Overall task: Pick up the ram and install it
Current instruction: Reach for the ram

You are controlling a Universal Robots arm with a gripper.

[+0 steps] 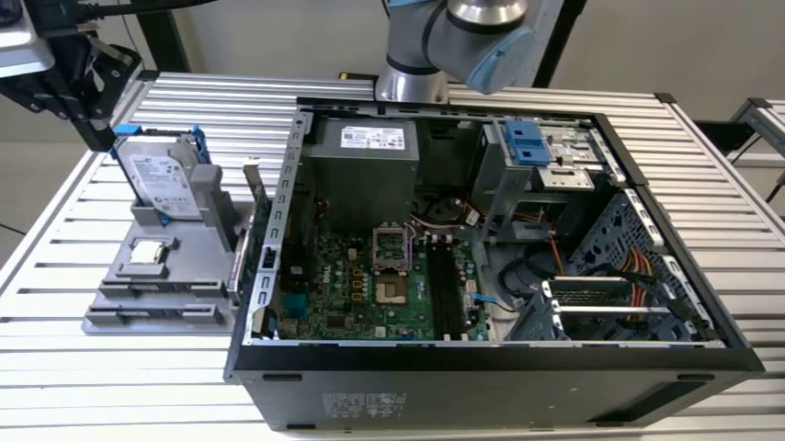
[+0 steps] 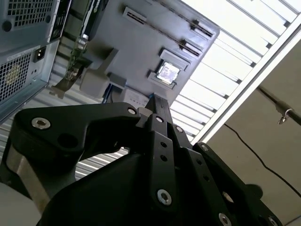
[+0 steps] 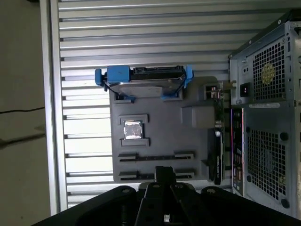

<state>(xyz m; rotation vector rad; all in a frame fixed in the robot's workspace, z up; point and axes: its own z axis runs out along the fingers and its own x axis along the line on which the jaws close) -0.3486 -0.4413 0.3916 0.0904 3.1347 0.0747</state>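
Black pincer (image 3: 164, 173) hovers above grey plastic parts tray (image 3: 160, 122), fingers together, empty. Ram is likely the thin dark strip standing in one of the tray's long slotted holders, can't confirm. Judged light, stiff, fragile: grip long edges mid-length, off chips and contacts.

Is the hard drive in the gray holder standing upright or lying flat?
Upright: the hard drive stands on its edge in the gray holder.

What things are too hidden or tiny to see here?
The ram: holder slots look too thin in the first wrist view to tell whether it sits there.
One holder slot: middle hidden behind the gripper, first wrist view.
Motherboard slots: too small in the exterior view to tell filled or empty.
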